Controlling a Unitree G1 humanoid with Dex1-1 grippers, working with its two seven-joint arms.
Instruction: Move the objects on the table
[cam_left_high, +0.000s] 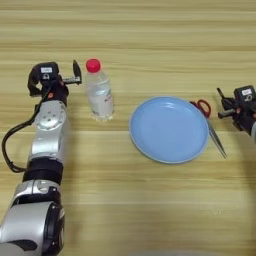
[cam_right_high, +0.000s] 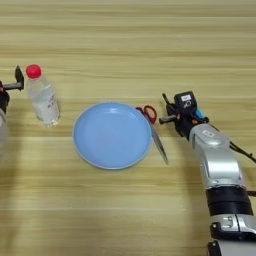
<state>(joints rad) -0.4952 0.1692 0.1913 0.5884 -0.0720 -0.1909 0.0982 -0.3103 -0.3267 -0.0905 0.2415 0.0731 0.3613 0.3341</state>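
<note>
Bottle (cam_left_high: 99, 95) stands upright left of the plate (cam_left_high: 169, 129); my left gripper (cam_left_high: 75, 74) is open and empty just beside its cap. Light, slick, tippy (grab mid-body). Right gripper (cam_right_high: 168, 111) is open by the scissors (cam_right_high: 153, 127).

Light-brown plank-grained wooden table (cam_left_high: 150, 210)

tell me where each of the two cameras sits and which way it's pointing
Left eye view: on the robot's head, looking down on the wooden table; shows the whole left arm, its left gripper beside the bottle.
Right eye view: same head, set slightly right; shows the right arm, its right gripper near the scissors.
Shared: bottle, plate, scissors.
</note>
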